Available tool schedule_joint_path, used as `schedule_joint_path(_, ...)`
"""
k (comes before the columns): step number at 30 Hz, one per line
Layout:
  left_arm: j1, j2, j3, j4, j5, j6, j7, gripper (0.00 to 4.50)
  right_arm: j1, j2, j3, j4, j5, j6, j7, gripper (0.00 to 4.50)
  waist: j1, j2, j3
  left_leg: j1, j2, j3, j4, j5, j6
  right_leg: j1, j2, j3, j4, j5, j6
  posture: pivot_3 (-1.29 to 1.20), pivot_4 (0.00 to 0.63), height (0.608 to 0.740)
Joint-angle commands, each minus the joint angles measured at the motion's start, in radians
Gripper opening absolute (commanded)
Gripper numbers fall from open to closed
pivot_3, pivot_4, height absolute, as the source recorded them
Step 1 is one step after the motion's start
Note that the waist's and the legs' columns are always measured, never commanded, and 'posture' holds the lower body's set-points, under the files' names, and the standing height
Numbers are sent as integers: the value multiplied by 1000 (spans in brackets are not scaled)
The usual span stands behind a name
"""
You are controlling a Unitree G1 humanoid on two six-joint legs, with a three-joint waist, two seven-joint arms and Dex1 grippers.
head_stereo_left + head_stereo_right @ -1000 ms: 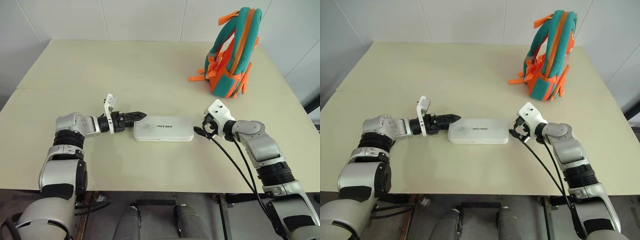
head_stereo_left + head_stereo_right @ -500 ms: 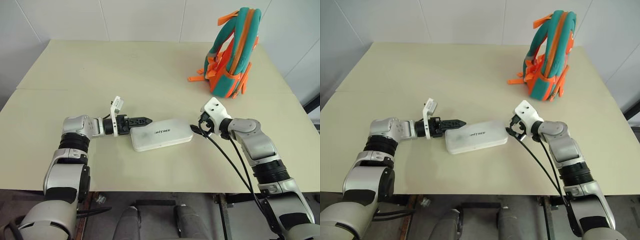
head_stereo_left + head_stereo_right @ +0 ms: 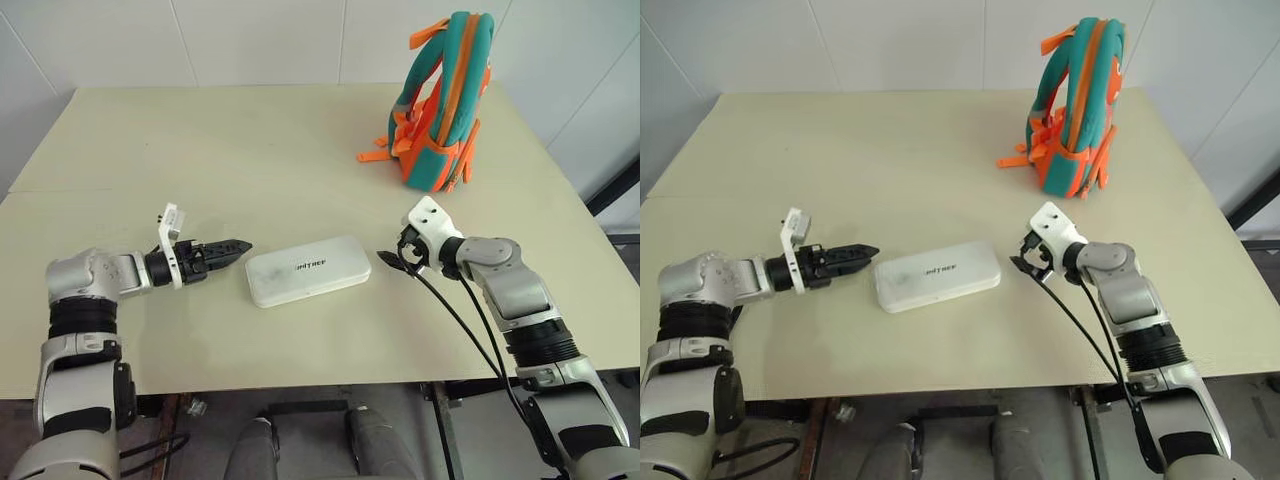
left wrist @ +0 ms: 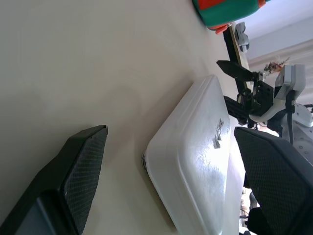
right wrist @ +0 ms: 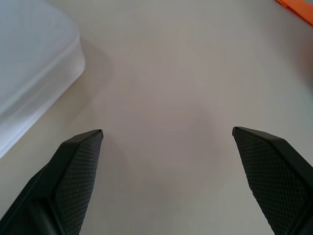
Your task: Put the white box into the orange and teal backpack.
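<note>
Two grippers wide open, holding nothing. Left gripper [image 3: 232,246] pulled back off box [image 3: 307,270], now just beside its end; right gripper [image 3: 395,258] near other end. Box skewed on table [image 3: 250,140], well apart from backpack [image 3: 440,100]. Regrasp likely needed.

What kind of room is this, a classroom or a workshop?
Probably a robot test room, not a classroom: a bare table against plain white walls, with just a backpack and a white box set out.
</note>
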Motion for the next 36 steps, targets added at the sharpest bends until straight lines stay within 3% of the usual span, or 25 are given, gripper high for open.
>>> schedule_joint_path(1,78,-17,45,-98,-46,131,75,4453,-32,10,1,4,-2,-29,12,4481,3,0,0,0,0,0,0,0,0,0,0,0,0,0,0,0,150,740)
schedule_joint_path(10,176,-144,179,-305,-133,328,245,4453,-41,16,7,22,-1,-47,19,4481,21,0,0,-1,0,0,-1,-1,-2,2,-1,-1,-6,-1,0,0,150,740)
schedule_joint_path(21,171,-227,206,-295,-233,332,362,4453,-39,26,9,24,1,-51,20,4481,40,0,0,0,-1,0,0,-2,-2,4,-1,-1,-8,0,1,0,150,740)
schedule_joint_path(35,152,-349,221,-288,-224,279,436,4453,-30,30,13,-9,4,-33,38,4481,57,1,-1,1,-2,-2,0,-2,-2,9,-2,-3,-14,1,2,0,150,740)
schedule_joint_path(36,155,-350,215,-292,-224,271,434,4280,-31,30,13,-8,3,-32,37,4497,59,1,-1,1,-2,-2,0,-2,-2,9,-2,-3,-14,1,2,0,150,740)
